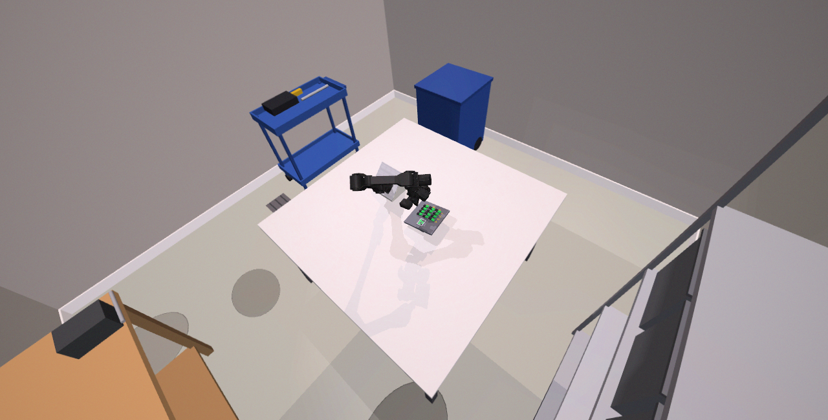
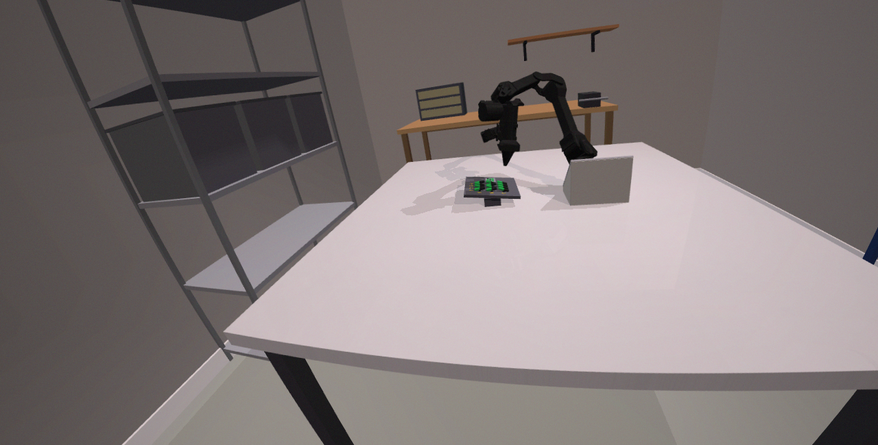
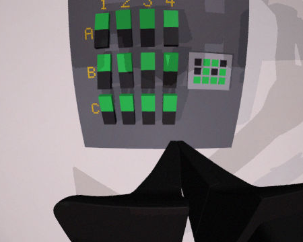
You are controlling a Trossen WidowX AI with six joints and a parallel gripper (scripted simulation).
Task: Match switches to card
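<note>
Hovering above the near edge of the panel, the matte black gripper has its wedge-shaped fingers pressed together, holding nothing. Flat grey square panel: twelve blocky green-and-grey switches, small checkered card at right, on the smooth white table.

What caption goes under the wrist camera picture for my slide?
Shut gripper raised clear of the grey switch panel, twelve green-and-dark switches and the small pattern card in full view.

Soft overlapping shadows on the table; sharp, edges warped.
</note>
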